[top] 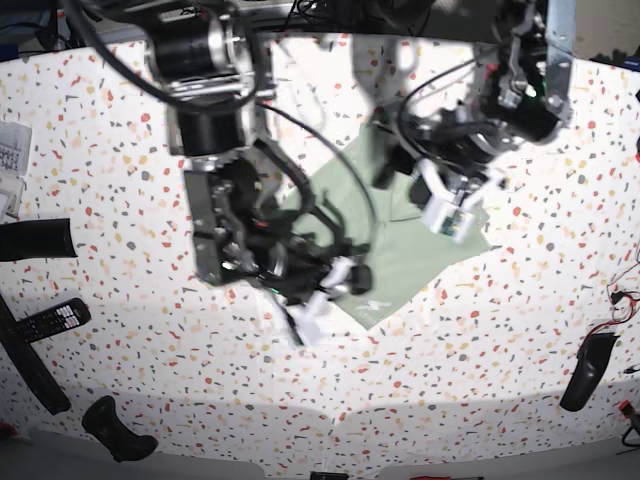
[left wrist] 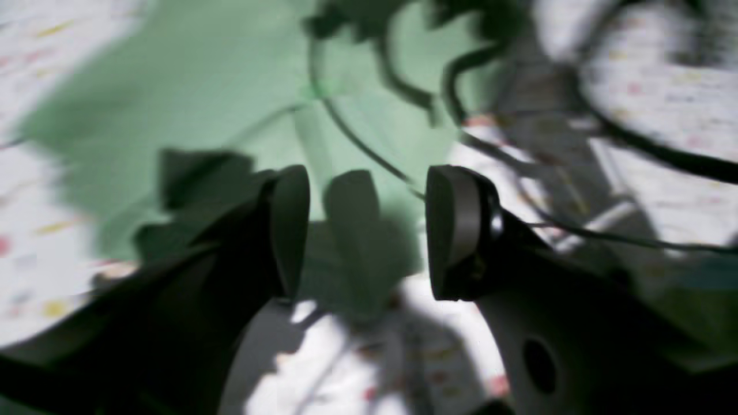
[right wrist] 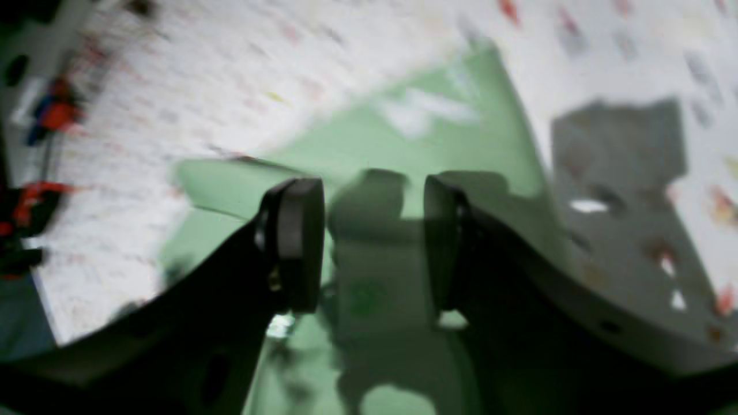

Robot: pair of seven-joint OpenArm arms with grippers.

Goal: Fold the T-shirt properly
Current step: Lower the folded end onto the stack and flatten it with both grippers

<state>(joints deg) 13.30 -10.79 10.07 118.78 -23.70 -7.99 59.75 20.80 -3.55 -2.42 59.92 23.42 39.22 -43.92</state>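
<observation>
Right gripper [right wrist: 373,242]: jaws spread, nothing between them, poised over green cloth (its wrist view is blurred).
Left gripper [left wrist: 368,230]: jaws parted and empty, above the shirt's edge where cloth meets tabletop.
T-shirt [top: 400,262]: pale green, lying partly folded at mid-table, between both arms.
Table [top: 520,340]: white, speckled terrazzo pattern.
Remote [top: 52,320]: dark, near the table's left edge.

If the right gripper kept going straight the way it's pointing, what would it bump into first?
Most likely the T-shirt: the right gripper is open with nothing between its jaws, and green cloth fills the view ahead. The picture is blurred, so depth is uncertain.
</observation>
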